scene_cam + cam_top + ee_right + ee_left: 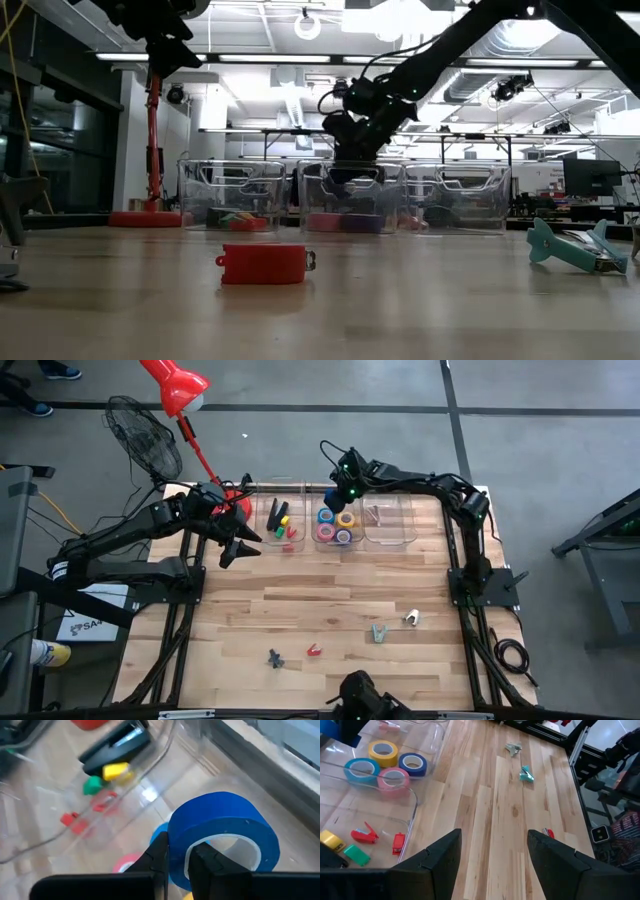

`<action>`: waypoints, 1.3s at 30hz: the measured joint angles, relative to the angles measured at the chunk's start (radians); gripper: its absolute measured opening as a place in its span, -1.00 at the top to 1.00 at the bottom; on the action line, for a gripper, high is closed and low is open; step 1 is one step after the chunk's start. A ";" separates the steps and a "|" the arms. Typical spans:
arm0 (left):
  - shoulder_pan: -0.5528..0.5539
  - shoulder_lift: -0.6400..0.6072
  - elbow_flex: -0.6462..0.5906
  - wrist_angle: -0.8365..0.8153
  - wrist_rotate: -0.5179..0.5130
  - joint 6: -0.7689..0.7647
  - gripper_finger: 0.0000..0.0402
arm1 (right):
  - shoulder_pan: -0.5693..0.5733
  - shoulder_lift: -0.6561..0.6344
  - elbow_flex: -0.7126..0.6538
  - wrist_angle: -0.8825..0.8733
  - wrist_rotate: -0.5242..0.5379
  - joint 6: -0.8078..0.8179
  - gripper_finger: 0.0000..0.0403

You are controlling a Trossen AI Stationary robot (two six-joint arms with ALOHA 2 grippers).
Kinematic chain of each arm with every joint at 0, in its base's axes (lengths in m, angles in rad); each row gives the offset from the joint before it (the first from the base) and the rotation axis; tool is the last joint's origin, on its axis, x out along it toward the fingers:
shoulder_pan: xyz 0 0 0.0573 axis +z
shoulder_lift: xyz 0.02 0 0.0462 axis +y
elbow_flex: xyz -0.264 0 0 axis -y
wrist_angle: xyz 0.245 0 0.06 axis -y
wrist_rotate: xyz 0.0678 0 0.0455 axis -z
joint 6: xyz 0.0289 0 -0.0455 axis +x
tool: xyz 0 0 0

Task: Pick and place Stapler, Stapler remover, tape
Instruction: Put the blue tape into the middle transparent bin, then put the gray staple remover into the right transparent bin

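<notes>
My right gripper [334, 498] reaches over the middle clear bin [352, 540] at the table's far side, shut on a dark blue roll of tape [225, 832]. Inside that bin lie yellow [383, 752], blue [412, 764], light blue [361, 770] and pink [394, 777] rolls. The left bin [283, 525] holds small staplers [365, 834]. My left gripper [495, 855] hangs open above the table, left of the bins [240, 545], with nothing between its fingers. My right gripper holds the blue roll by its wall [178, 851]: one finger [159, 862] lies on the outside, the other [202, 862] seems to reach into the open centre. The fingers slant down from the table's right. The roll is lifted clear above the middle bin.
The right bin [390, 520] holds small metal pieces. On the near half of the table lie a dark piece [275, 658], a red one [314, 650], a teal one [378, 632] and a white one [411, 618]. A red lamp [175, 388] and a fan [140, 435] stand at the far left.
</notes>
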 joint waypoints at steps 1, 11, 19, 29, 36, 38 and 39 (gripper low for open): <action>0.000 0.000 0.000 0.000 0.000 0.000 -0.11 | 0.000 0.001 -0.001 -0.010 0.014 -0.005 0.83; 0.000 0.000 0.000 0.000 0.000 0.000 -0.11 | 0.001 -0.002 -0.002 -0.017 0.029 -0.004 0.42; 0.000 0.000 0.000 0.000 0.001 0.000 -0.11 | 0.000 -0.005 0.026 -0.060 0.026 -0.002 0.39; 0.000 0.000 0.000 0.000 0.002 0.000 -0.11 | 0.006 -0.006 0.213 -0.255 0.041 -0.094 0.39; 0.000 0.000 0.000 0.000 0.003 0.000 -0.11 | 0.026 -0.006 0.313 -0.432 0.110 -0.179 0.38; 0.000 0.000 0.000 0.000 0.003 0.000 -0.11 | 0.034 -0.006 0.334 -0.489 0.135 -0.203 0.38; 0.000 0.000 0.000 0.000 0.003 0.000 -0.11 | 0.038 -0.006 0.343 -0.517 0.143 -0.215 0.38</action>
